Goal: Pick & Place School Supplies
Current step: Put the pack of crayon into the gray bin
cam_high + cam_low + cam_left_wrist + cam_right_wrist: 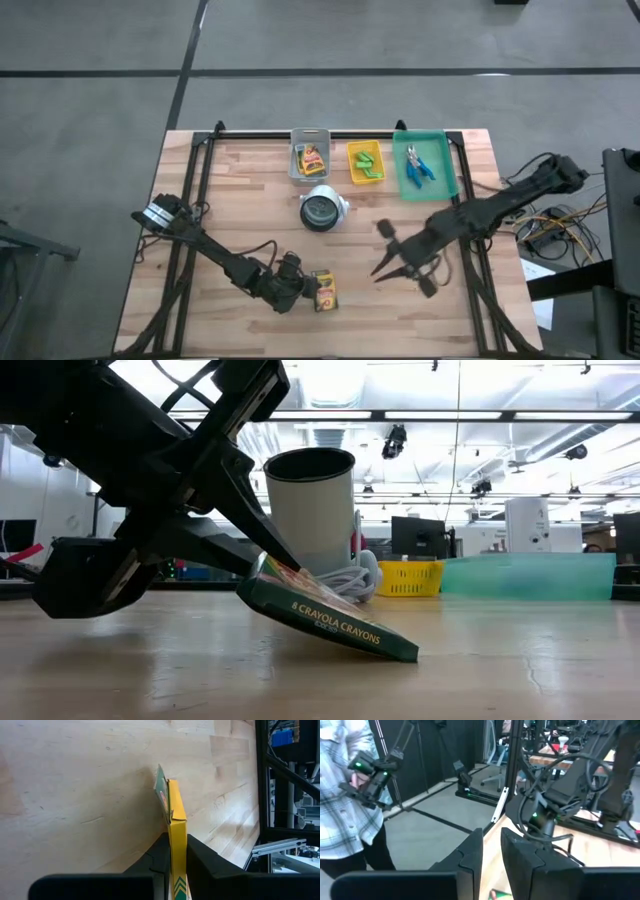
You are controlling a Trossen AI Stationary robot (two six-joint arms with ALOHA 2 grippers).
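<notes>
Near the table's front edge, left tool (308, 291) grips a tilted crayon box (325, 290); right tool (385, 266) hangs narrow.

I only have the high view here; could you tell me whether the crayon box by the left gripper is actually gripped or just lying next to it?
Observer: It is gripped. In the left wrist view the left gripper is shut on the crayon box, its fingers pressed against both flat faces.
Operator: Thank you. Is the box lying flat on the table?
Observer: No. The low view shows it tilted, the gripped end raised and the far corner down on the table.
Operator: And does the right gripper hold anything?
Observer: No. The right wrist view shows the right gripper with a narrow gap between its fingers and nothing in it.
</notes>
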